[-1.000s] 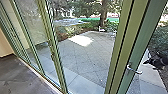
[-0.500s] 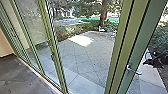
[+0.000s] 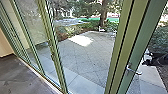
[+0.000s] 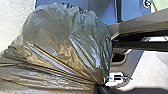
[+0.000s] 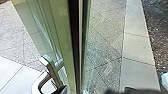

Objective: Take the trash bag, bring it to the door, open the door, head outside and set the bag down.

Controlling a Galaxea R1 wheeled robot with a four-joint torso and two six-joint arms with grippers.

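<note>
Before the paved yard (image 3: pixel 87 60), broad at twelve o'clock, we judge ourselves at the door-opening step; the green-framed door (image 3: pixel 140 42) at one o'clock wants easing wide while we keep the load clear of its edge; the green post (image 3: pixel 56 62) at eleven bounds our room; the trash bag (image 4: pixel 65 40) bunches tight, clamped in our left claw (image 4: pixel 100 87); our right claw's state we cannot tell; the lever handle (image 3: pixel 136 72) could snag plastic.
</note>
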